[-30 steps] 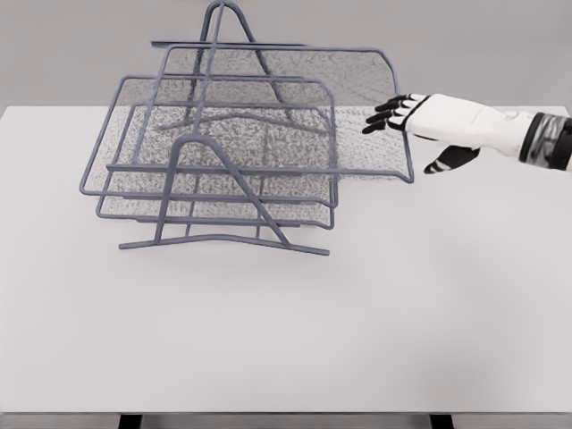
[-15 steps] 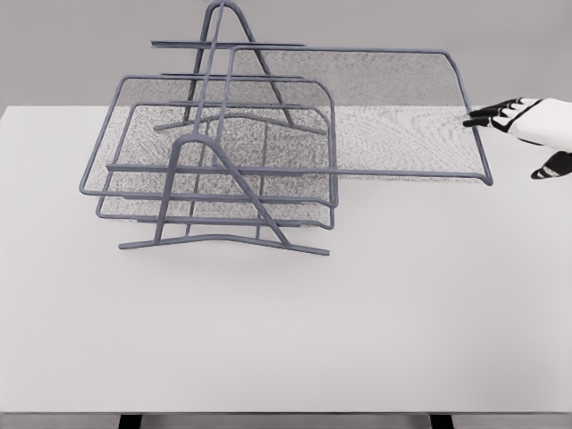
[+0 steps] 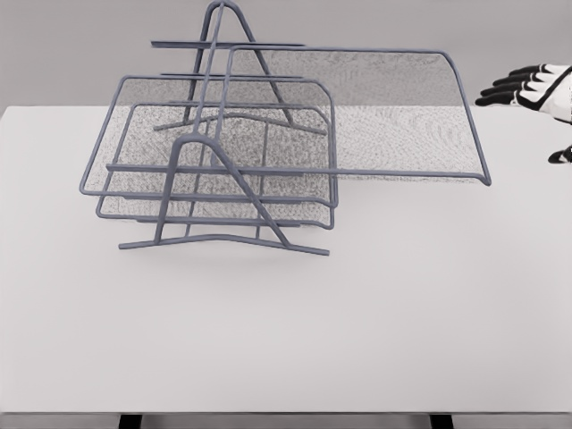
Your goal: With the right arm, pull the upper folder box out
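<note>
Three mesh trays on one grey wire rack (image 3: pixel 207 234), sitting at about 10 o'clock on white table (image 3: pixel 357 313). Upper folder box (image 3: pixel 393 112) slid far out toward 3 o'clock, overhanging the table, inner end still in the rack near top rails. Front rim of it level, outer corner at 3 o'clock from rack foot. Middle tray (image 3: pixel 223 134) and lower tray (image 3: pixel 214 183) seated in the frame, stacked, both flush. Right hand (image 3: pixel 534 88) at 2 o'clock by picture's edge, partly cropped, dark fingers (image 3: pixel 505 89) extended and loosely spread, pointing toward 9 o'clock, holding nothing. Clear gap between fingertips and box's outer rim, no touch. Thumb tip visible lower, also free. Grey wall (image 3: pixel 89 45) at 12 o'clock behind table.
</note>
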You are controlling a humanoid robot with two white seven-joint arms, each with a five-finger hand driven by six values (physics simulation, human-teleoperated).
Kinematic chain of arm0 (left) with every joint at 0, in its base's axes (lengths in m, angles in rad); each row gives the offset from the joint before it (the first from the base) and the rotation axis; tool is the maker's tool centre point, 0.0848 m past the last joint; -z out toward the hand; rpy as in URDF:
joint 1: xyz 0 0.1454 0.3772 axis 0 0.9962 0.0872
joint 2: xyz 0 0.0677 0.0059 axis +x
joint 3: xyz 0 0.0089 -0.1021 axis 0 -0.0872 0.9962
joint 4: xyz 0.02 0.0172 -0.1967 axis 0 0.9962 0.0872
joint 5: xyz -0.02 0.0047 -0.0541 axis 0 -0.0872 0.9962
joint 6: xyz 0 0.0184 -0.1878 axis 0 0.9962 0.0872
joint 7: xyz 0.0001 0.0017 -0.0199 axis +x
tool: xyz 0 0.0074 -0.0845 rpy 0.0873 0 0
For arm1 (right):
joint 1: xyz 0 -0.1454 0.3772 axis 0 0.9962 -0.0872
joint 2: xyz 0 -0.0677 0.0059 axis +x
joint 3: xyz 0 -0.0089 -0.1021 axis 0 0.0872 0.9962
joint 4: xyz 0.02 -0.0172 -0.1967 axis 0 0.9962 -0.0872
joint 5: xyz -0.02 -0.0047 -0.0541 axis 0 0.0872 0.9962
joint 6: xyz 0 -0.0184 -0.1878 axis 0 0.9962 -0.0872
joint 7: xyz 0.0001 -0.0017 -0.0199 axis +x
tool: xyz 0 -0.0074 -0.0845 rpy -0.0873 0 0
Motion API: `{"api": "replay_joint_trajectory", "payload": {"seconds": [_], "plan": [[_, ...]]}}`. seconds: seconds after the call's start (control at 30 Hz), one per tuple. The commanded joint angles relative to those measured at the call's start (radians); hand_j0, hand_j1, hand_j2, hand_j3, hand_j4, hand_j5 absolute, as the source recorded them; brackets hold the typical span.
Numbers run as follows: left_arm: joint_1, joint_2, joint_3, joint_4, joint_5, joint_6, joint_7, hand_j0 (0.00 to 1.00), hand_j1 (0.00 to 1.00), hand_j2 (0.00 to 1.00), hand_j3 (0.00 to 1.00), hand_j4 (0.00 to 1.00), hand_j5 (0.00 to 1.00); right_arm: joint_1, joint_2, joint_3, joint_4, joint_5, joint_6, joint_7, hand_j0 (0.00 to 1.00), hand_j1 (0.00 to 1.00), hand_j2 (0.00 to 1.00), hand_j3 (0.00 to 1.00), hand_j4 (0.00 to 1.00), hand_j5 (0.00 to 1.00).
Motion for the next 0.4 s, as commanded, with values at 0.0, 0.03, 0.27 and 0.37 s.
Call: {"api": "replay_joint_trajectory", "payload": {"seconds": [0.0,0.03,0.27,0.37], "plan": [[0.0,0.0,0.0,0.0,0.0,-0.002,0.002,1.0,1.0,1.0,1.0,1.0,1.0,0.002,0.022,0.005,-0.044,-0.041,0.003,0.0,1.0,1.0,1.0,1.0,1.0,1.0],[0.0,0.0,0.0,-0.001,0.0,-0.002,0.002,1.0,1.0,1.0,1.0,1.0,1.0,-0.005,0.09,0.016,-0.044,-0.041,0.003,0.0,1.0,1.0,1.0,1.0,1.0,1.0],[0.0,0.0,0.0,-0.001,0.001,-0.002,0.003,1.0,1.0,1.0,1.0,1.0,1.0,-0.081,0.216,0.07,-0.044,-0.041,0.003,0.0,1.0,1.0,1.0,1.0,1.0,1.0],[0.0,0.0,0.0,0.006,0.0,-0.002,0.005,1.0,1.0,1.0,1.0,1.0,1.0,-0.081,0.243,0.094,-0.043,-0.039,0.003,0.0,1.0,1.0,1.0,1.0,1.0,1.0]]}}
